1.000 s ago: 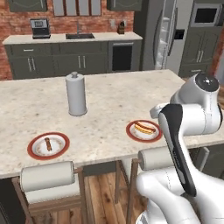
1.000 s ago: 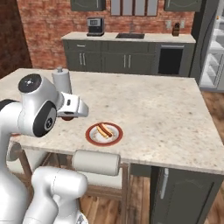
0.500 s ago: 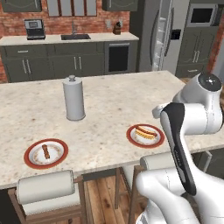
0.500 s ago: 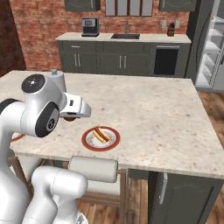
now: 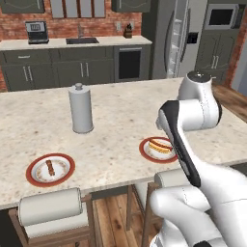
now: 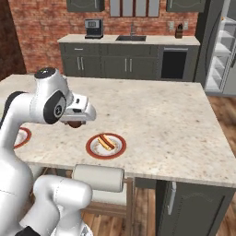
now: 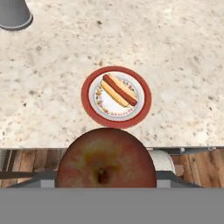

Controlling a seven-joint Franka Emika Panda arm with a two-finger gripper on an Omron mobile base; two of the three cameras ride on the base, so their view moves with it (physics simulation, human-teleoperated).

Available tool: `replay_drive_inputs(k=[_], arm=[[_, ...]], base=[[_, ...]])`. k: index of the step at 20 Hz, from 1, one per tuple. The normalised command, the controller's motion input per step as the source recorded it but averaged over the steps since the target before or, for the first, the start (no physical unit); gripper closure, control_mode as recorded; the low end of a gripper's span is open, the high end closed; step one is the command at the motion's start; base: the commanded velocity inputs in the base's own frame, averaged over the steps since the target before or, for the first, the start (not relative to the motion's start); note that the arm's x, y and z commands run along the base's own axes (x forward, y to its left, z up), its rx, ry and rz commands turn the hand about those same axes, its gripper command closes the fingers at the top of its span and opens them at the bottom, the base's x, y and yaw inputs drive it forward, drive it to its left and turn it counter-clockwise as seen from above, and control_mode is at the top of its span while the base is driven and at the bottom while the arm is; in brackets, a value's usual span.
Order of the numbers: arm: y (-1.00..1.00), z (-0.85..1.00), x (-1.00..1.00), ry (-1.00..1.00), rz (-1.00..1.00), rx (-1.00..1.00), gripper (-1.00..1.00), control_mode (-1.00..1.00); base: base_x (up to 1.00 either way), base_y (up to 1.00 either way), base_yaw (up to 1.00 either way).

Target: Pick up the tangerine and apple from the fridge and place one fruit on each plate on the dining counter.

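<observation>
While the gripper [image 6: 76,123] clamps the apple [image 7: 106,158], which fills the bottom centre of the hand view, the carry to the counter [image 5: 116,116] is under way. The plate [image 7: 116,96] sits mid-frame just above it, already bearing a hot dog [image 7: 119,89]; next, probably, centre over it, lower, release.

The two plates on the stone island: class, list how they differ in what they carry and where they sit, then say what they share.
The near plate carries a hot dog in a bun; the far plate carries a small dark brown piece of food, too small to name. The near plate sits beside the robot arm, close below the apple in the gripper; the far plate sits in front and to the left of the grey canister. Both are round with red-brown rims and pale centres.
</observation>
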Motion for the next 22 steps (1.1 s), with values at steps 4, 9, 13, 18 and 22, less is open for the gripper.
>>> replay_drive_inputs(k=[4, 9, 13, 18, 22], arm=[[0.00, -0.81, 0.76, 0.39, 0.00, 0.02, 1.00, -1.00], [0.00, -1.00, 0.70, 0.00, 0.00, 0.09, 1.00, -1.00], [0.04, -1.00, 0.71, 0.00, -0.10, 0.08, 1.00, -1.00], [0.09, -0.88, 0.62, 0.04, -0.25, 0.05, 1.00, -1.00], [0.07, -0.72, 0.59, 0.09, -0.32, 0.00, 1.00, -1.00]], base=[[0.00, 0.00, 0.00], [0.00, 0.00, 0.00], [0.00, 0.00, 0.00], [0.00, 0.00, 0.00], [0.00, 0.00, 0.00]])
